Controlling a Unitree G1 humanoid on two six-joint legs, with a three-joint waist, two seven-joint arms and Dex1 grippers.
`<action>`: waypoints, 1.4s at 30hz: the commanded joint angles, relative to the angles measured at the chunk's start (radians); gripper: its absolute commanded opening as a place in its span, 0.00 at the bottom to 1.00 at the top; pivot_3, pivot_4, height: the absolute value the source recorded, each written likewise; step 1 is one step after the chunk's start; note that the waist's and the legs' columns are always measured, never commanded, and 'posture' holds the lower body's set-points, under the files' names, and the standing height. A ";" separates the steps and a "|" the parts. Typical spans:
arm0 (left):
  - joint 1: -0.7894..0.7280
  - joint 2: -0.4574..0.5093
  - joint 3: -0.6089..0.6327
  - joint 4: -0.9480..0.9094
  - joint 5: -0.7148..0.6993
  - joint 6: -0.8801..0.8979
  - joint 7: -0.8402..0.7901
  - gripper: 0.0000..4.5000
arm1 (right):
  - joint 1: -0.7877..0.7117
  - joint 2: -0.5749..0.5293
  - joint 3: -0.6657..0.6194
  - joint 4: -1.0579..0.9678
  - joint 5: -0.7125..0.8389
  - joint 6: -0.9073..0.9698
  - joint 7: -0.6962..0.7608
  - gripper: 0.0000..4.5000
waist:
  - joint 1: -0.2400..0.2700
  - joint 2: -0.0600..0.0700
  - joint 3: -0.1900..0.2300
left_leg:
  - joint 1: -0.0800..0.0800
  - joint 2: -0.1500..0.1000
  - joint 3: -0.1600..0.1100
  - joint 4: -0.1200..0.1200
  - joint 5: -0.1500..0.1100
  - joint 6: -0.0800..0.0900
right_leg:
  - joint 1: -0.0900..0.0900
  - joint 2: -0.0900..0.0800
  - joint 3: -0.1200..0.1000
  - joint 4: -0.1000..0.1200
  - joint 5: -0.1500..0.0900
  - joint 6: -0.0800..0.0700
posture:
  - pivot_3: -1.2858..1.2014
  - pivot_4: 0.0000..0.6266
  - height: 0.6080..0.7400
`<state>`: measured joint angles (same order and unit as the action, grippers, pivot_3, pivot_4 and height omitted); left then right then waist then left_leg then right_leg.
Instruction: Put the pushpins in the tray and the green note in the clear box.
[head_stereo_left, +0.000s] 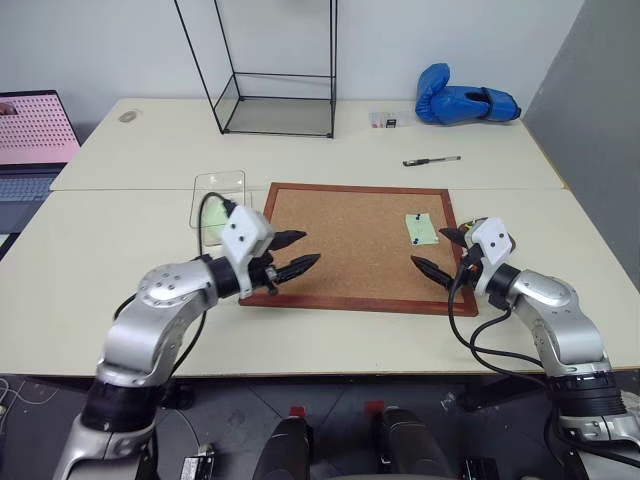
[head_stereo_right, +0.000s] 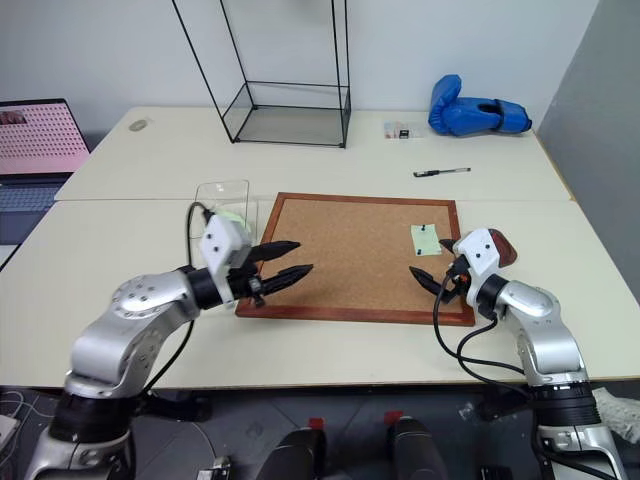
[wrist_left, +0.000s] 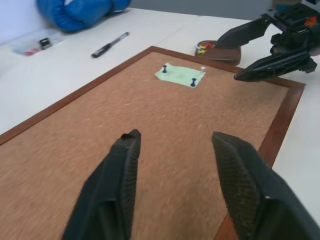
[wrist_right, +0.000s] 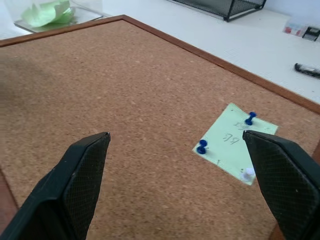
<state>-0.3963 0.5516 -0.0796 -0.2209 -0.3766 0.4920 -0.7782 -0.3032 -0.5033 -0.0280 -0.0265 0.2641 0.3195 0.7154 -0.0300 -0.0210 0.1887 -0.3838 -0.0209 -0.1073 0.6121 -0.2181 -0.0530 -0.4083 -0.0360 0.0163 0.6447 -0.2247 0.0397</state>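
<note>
I hold both grippers, left (head_stereo_left: 298, 252) and right (head_stereo_left: 440, 253), jaws apart over the corkboard (head_stereo_left: 345, 250); near its right edge, pushpins (wrist_right: 202, 146) pin the green note (head_stereo_left: 421, 229), which may tear if pulled first.

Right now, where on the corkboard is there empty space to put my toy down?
Most of the corkboard is bare, from its left frame to the green note. The crowded spot is the right edge: the note with its pushpins, the right gripper and the tray beside the frame. The left gripper hovers over the left edge.
</note>
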 joint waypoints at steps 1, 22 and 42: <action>-0.068 -0.046 -0.092 0.101 0.069 -0.072 -0.034 0.34 | -0.013 0.004 -0.025 -0.058 0.034 0.049 -0.020 1.00 | -0.002 0.000 0.000 | 0.000 0.000 0.000 0.000 0.000 0.000 | 0.000 0.000 0.000 0.000 0.000 0.000 | 0.52 0.24 1.00; -0.194 -0.260 -0.209 0.624 0.229 -0.252 -0.116 0.01 | -0.280 0.064 -0.007 0.243 -0.025 0.079 -0.138 1.00 | -0.003 0.000 0.000 | 0.001 0.000 0.000 0.000 0.000 0.000 | 0.001 0.000 0.000 0.001 0.000 0.000 | 0.52 0.24 1.00; -0.157 -0.269 -0.172 0.558 0.231 -0.221 -0.096 0.00 | -0.593 0.151 0.000 0.975 -0.172 -0.278 -0.170 0.33 | -0.006 0.001 0.000 | 0.002 -0.001 0.000 0.000 0.000 0.000 | 0.001 0.000 0.001 0.001 0.001 0.000 | 0.52 0.24 1.00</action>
<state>-0.5655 0.2859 -0.2505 0.3486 -0.1541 0.2568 -0.8769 -0.8536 -0.3503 -0.0117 0.9321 0.0990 0.0812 0.5481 -0.0363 -0.0203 0.1882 -0.3821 -0.0216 -0.1073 0.6122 -0.2179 -0.0529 -0.4072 -0.0361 0.0170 0.6462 -0.2240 0.0398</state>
